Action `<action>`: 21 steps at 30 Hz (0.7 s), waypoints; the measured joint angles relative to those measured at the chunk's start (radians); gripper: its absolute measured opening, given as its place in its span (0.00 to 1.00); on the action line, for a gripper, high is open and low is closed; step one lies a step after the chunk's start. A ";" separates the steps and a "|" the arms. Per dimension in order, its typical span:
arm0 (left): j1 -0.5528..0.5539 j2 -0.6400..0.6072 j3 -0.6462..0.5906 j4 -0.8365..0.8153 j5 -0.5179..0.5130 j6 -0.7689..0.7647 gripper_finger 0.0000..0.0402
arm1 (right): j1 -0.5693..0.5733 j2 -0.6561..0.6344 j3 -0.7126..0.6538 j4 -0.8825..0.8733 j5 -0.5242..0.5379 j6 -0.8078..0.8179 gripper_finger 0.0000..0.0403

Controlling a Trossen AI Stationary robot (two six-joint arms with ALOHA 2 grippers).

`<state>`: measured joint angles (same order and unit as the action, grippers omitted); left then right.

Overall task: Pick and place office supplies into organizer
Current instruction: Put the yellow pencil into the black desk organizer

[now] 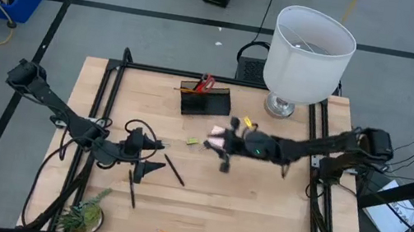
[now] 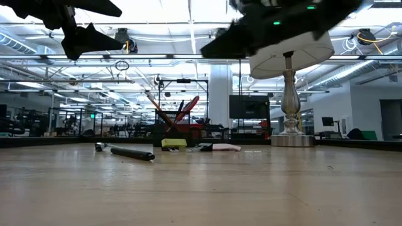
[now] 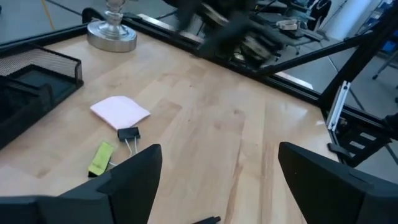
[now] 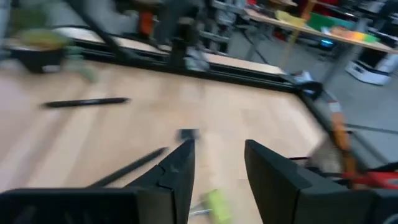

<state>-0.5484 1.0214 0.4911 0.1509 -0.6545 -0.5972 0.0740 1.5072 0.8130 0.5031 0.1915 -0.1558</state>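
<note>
Organizer beside lamp, scissors inside

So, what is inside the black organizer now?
In the organizer, red-handled scissors and an orange pencil stand up at its back. Its walls hide the compartment floors, so smaller items there cannot be ruled out.

Supplies strewn near black organizer
</note>
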 joint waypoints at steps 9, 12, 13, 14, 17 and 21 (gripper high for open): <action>0.021 0.000 0.000 0.038 0.038 0.035 0.78 | 0.143 -0.033 -0.231 0.156 0.068 0.134 0.33; 0.028 0.000 0.000 0.041 0.100 0.039 0.78 | 0.178 -0.032 -0.281 0.175 0.101 0.181 0.33; 0.029 0.000 0.000 0.036 0.119 0.038 0.77 | 0.189 -0.031 -0.298 0.197 0.101 0.191 0.33; 0.028 0.000 0.000 0.032 0.136 0.033 0.76 | 0.199 -0.032 -0.311 0.223 0.100 0.200 0.33; 0.012 0.042 0.000 0.065 0.184 0.037 0.72 | 0.218 -0.033 -0.339 0.276 0.099 0.212 0.33; -0.030 0.169 0.000 0.183 0.271 0.025 0.65 | 0.234 -0.033 -0.355 0.356 0.098 0.213 0.33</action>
<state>-0.5781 1.1906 0.4910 0.3337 -0.3836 -0.5724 0.3081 1.4743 0.4583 0.8592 0.2890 0.0571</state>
